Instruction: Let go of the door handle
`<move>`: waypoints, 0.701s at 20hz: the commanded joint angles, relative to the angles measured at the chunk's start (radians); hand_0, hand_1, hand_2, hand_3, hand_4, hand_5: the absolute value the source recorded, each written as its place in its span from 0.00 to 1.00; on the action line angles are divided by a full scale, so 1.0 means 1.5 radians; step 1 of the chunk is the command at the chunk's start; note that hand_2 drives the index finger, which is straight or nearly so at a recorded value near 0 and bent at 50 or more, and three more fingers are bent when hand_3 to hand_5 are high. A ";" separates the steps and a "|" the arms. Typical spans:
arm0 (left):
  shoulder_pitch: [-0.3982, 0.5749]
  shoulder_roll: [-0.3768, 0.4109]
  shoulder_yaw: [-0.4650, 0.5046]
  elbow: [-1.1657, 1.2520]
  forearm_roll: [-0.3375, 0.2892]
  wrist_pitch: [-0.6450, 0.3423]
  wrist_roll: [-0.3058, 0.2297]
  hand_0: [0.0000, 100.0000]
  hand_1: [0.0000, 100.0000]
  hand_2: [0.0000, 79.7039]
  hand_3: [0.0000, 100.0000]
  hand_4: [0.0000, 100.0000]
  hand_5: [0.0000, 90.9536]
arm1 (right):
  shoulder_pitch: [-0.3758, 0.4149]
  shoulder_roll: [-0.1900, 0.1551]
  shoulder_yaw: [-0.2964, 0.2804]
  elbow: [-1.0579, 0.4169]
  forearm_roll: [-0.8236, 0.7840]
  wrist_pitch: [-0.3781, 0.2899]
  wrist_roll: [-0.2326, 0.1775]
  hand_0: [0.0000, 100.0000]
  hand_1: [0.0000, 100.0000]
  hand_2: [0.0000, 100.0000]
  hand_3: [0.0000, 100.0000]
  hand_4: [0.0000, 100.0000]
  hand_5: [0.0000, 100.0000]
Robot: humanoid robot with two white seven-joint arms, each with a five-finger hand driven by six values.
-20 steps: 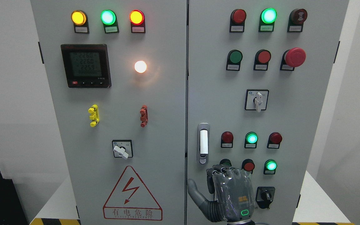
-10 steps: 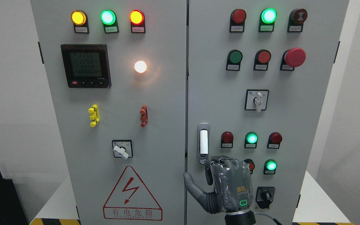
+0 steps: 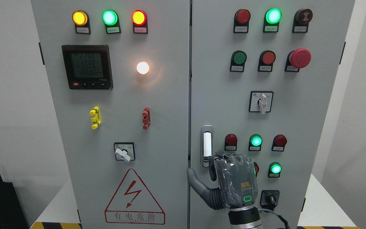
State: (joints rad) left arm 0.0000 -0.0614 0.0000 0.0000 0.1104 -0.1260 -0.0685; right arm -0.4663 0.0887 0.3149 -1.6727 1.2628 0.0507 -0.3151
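The right robot hand (image 3: 232, 184) rises from the bottom edge, fingers curled with knuckles just below the door handle (image 3: 206, 145), thumb spread out leftward; it holds nothing. The handle sits upright at the right door's (image 3: 221, 95) left edge.

Room lighting reading bright, even, diffuse; grey cabinet (image 3: 170, 127) showing no hard shadows. White lamp (image 3: 143, 67) at upper centre blooming, throwing warm orange halo onto panel around it. Green lamps (image 3: 273, 16) across top glowing overexposed, centres washing toward white. Meter screen (image 3: 87, 65) at upper left staying legible, dim backlight. Plastic wrap on hand (image 3: 233, 184) at lower centre catching small glints. Focus holding sharp across frame; cabinet edges leaning slightly inward toward bottom.
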 commanded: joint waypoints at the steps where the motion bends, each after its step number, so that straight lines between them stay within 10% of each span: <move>1: -0.020 0.000 -0.007 -0.006 0.000 0.000 0.000 0.12 0.39 0.00 0.00 0.00 0.00 | -0.018 0.000 -0.001 0.009 -0.001 0.005 -0.001 0.23 0.43 1.00 1.00 1.00 0.98; 14: -0.020 0.000 -0.007 -0.005 0.000 0.000 0.000 0.12 0.39 0.00 0.00 0.00 0.00 | -0.032 0.000 0.002 0.024 0.000 0.015 0.004 0.22 0.48 1.00 1.00 1.00 0.98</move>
State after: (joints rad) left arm 0.0000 -0.0614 0.0000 0.0000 0.1104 -0.1260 -0.0686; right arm -0.4985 0.0889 0.3160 -1.6593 1.2611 0.0729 -0.3117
